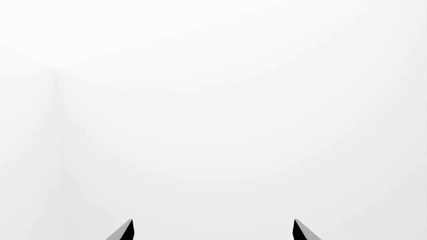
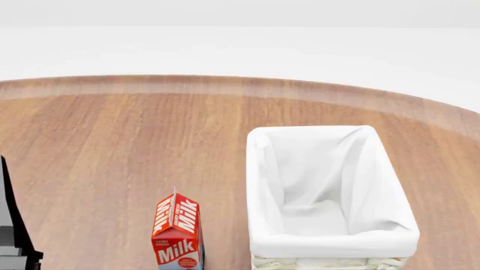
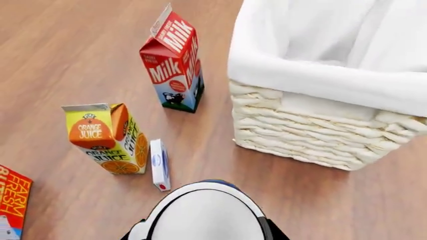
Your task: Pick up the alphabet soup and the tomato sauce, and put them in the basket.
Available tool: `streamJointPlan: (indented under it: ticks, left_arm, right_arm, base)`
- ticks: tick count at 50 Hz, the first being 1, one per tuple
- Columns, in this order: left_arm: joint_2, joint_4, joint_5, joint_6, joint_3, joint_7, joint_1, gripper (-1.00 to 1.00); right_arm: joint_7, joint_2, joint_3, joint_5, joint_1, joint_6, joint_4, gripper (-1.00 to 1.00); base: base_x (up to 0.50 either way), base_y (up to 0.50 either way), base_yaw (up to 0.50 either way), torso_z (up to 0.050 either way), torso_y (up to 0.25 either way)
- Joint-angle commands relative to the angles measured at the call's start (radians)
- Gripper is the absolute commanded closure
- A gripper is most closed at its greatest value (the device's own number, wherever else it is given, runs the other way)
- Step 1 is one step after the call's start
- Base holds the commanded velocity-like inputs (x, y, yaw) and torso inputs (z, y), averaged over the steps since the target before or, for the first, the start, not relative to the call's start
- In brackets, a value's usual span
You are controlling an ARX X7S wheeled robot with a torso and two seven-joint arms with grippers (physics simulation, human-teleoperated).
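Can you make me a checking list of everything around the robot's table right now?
Surface: wooden table, curved far edge.
Job's things: basket upright, nothing showing inside; alphabet soup seen end-on, close under the right wrist camera; tomato sauce not seen.
Clutter: milk carton upright beside the basket; orange juice carton upright; small white box next to the juice; red box cut off by the picture's edge.
Grippers: left gripper open, holding nothing; right gripper appears shut on the alphabet soup.
Cables: nothing seen.
Surroundings: plain white beyond the table.
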Motion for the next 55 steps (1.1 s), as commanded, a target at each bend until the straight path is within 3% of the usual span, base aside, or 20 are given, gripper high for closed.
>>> streamJointPlan:
  ticks: [1,9,15,30,55]
  left_arm:
    - [0.000,0.005,-0.002,-0.014,0.006,-0.001,-0.015,-1.00]
    - [-0.003,0.000,-0.001,0.000,0.005,-0.005,-0.003,-1.00]
    - [-0.005,0.000,-0.003,0.000,0.005,-0.006,-0.004,-1.00]
    - [-0.009,-0.002,-0.007,0.011,0.000,-0.011,0.009,-1.00]
    - [-0.013,0.000,-0.017,-0.005,0.003,-0.012,-0.013,-1.00]
  right_arm:
    - [0.079,0.041,0.052,0.149,0.186,0.003,-0.053,1.00]
    - [0.106,0.045,0.059,0.194,0.258,0.002,-0.063,1.00]
    - [0.201,0.060,0.044,0.361,0.446,-0.007,-0.075,1.00]
    - [0.340,0.042,0.003,0.578,0.782,-0.020,-0.073,1.00]
    - [0.253,-0.112,-0.083,0.393,0.995,0.124,0.221,1.00]
  base:
    - [0.00,0.00,0.00,0.000,0.000]
    - [0.00,0.00,0.00,0.000,0.000]
    - [0.00,0.00,0.00,0.000,0.002]
    - [0.00,0.00,0.00,0.000,0.000]
    - [0.00,0.00,0.00,0.000,0.001]
